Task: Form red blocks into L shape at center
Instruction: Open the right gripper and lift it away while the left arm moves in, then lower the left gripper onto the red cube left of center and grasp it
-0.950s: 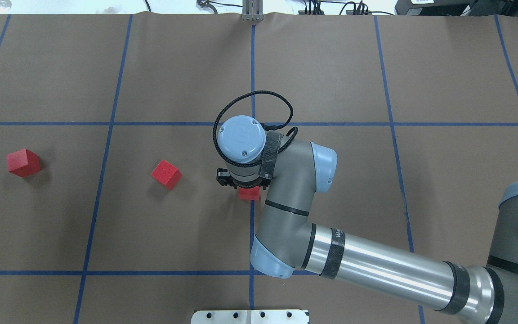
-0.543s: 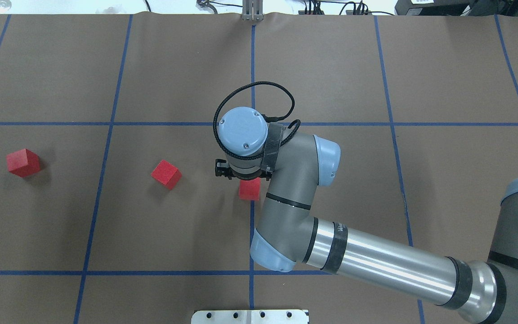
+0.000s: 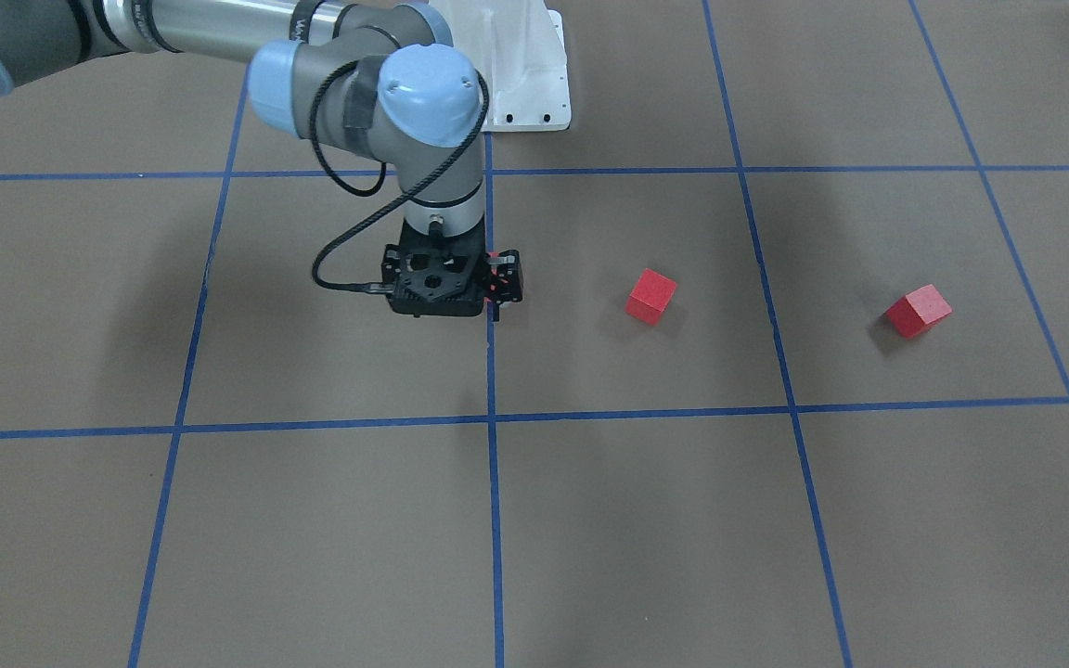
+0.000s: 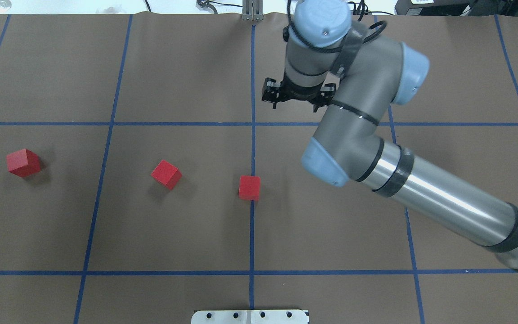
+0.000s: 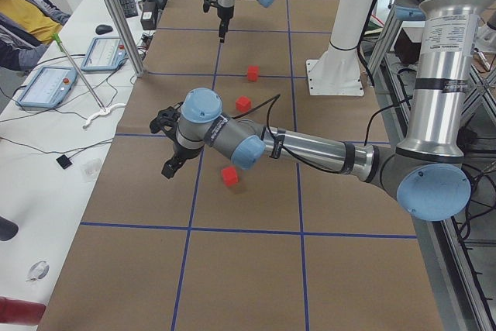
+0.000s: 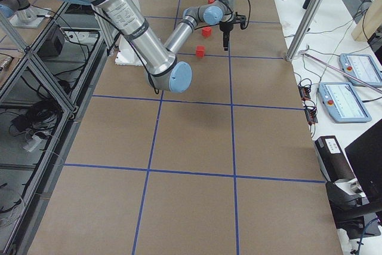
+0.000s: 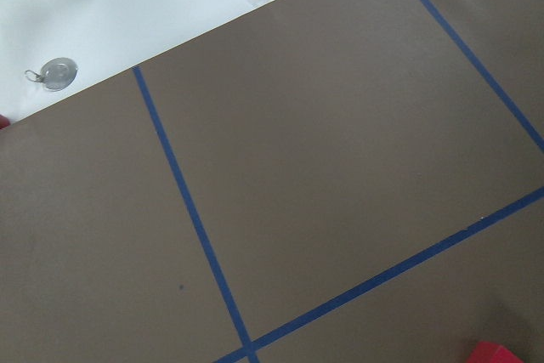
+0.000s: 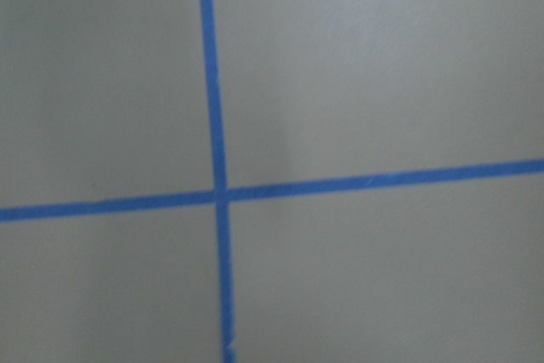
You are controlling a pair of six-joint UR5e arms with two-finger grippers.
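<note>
Three red blocks lie apart in a row: one on the middle blue line (image 4: 249, 187), one to its left (image 4: 166, 174), one at the far left (image 4: 24, 163). In the overhead view my right gripper (image 4: 297, 101) is empty and raised beyond the far grid line, well clear of the blocks. The exterior right view (image 6: 225, 45) agrees. The front-facing view shows it (image 3: 495, 299) in front of the middle block. My left gripper (image 5: 167, 170) hangs near the far-left block (image 5: 229, 176), and I cannot tell its state. That block's corner shows in the left wrist view (image 7: 497, 353).
A white base plate (image 4: 250, 316) sits at the near edge on the middle line. A metal bracket (image 4: 252, 11) stands at the far edge. Operator desks with tablets (image 5: 46, 87) run beside the table. The right wrist view shows only a blue tape cross (image 8: 219, 195).
My right gripper has lifted off the middle block and swung away toward the far edge. The block stays on the blue line. The other two blocks have not moved.
</note>
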